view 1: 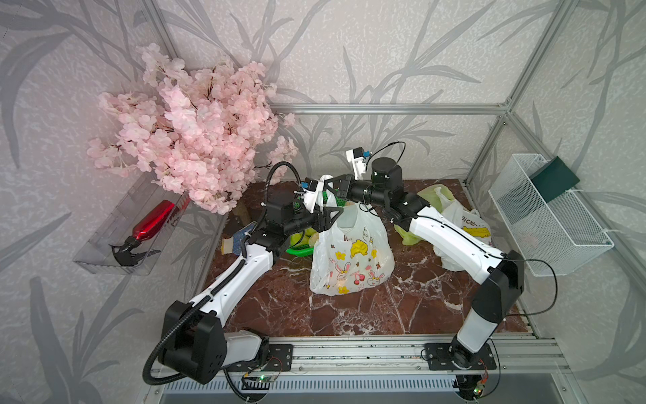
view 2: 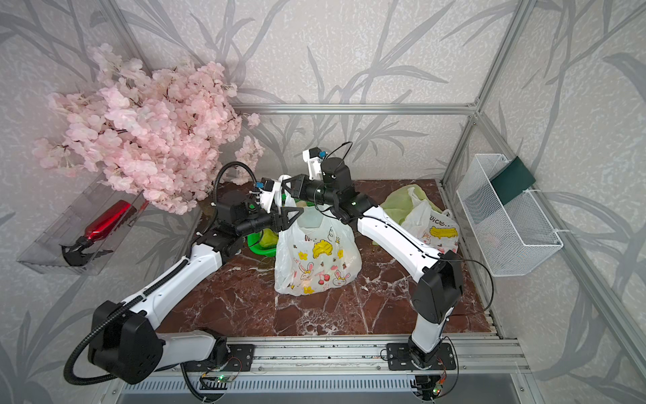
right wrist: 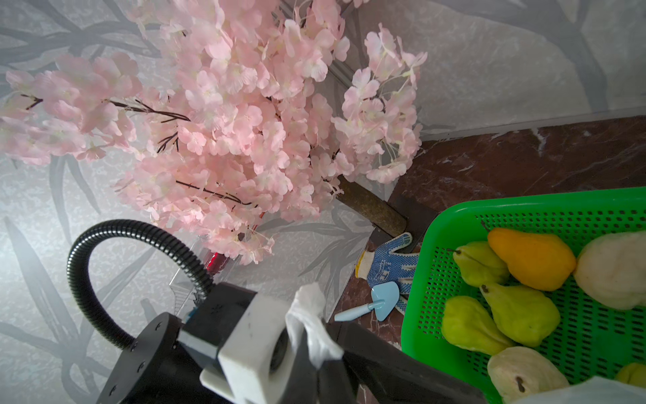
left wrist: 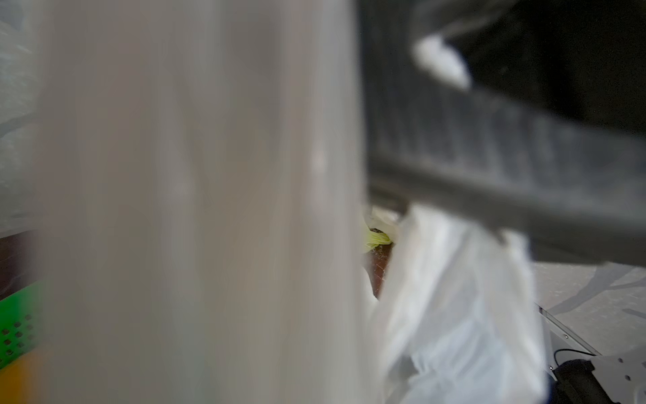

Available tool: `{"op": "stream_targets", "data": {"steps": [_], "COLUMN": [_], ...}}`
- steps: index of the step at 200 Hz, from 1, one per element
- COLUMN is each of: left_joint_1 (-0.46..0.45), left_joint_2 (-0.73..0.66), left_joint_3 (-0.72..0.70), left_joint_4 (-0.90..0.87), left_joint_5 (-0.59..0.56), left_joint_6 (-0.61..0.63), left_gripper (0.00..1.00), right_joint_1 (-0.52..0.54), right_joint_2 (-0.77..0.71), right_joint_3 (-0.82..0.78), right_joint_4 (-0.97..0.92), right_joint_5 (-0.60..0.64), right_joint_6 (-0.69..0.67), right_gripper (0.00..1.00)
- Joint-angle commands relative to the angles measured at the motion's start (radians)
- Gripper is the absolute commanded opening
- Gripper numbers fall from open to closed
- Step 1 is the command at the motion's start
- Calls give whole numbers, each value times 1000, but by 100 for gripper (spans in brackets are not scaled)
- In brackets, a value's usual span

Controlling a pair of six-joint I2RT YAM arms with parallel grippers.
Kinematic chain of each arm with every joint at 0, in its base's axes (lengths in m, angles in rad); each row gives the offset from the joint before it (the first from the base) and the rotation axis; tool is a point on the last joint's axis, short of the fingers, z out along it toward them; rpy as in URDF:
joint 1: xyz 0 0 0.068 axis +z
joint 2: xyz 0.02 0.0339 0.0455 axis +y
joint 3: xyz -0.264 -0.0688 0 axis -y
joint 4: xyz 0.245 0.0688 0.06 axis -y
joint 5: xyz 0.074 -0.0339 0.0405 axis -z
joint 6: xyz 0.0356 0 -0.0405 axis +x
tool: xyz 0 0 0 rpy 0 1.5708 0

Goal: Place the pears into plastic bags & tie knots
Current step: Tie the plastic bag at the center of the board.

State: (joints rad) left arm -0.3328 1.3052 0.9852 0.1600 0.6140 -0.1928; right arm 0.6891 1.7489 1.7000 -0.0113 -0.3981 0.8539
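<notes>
My two grippers meet at the top of a standing bag, with the pears beside it in a basket.

Nearest me, on the red-brown marbled tabletop [view 1: 349,314], stands the thin white plastic bag printed with cartoon rabbits [view 1: 353,259]. At its upper left edge my left gripper [view 1: 334,220] shows its black jaws parted. Pale plastic hangs blurred across that wrist's camera, and I cannot tell whether the pads press on any of it. Just left of the bag sits the green perforated plastic basket [right wrist: 489,210], holding the bumpy toy pears [right wrist: 521,314], which are green, cream and one orange. Above the basket my right gripper [view 1: 332,183] is clamped fully on the bag's bunched white handle [right wrist: 309,325], held up. Farther right, behind my right arm, a translucent yellow-green bag [view 1: 431,197] and another white bag [view 1: 454,213] lie crumpled.
</notes>
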Motion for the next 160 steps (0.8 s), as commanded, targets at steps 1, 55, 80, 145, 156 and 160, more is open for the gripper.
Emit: {"op": "stream_targets", "data": {"steps": [1,55,80,145,156,160], "left_joint_1": [-3,-9,1,95,105,108], "left_joint_2": [23,50,31,24,23,22], "left_joint_3": [-18,-59,-53,-3,5,4], "left_joint_4": [104,282,203,98,75,70], "left_joint_5": [-72,-56,-50,152,166,171], "left_joint_6": [21,-25,11,-17,-17,-15], "left_gripper": [59,1,0,0,0,0], "right_joint_1": [10,-34,-142,-367,-365,-363], "right_joint_2": [-36,-21,-74,-190,-172,-164], "right_joint_3": [-7,37,13,-421,-433,-433], "right_joint_4": [11,-6,-132,8,38,46], "right_joint_5": [86,-14,-79,-115,-146,-154], "right_joint_6": [18,31,-129,-554,-600,-612], "right_gripper": [0,10,42,87,92,93]}}
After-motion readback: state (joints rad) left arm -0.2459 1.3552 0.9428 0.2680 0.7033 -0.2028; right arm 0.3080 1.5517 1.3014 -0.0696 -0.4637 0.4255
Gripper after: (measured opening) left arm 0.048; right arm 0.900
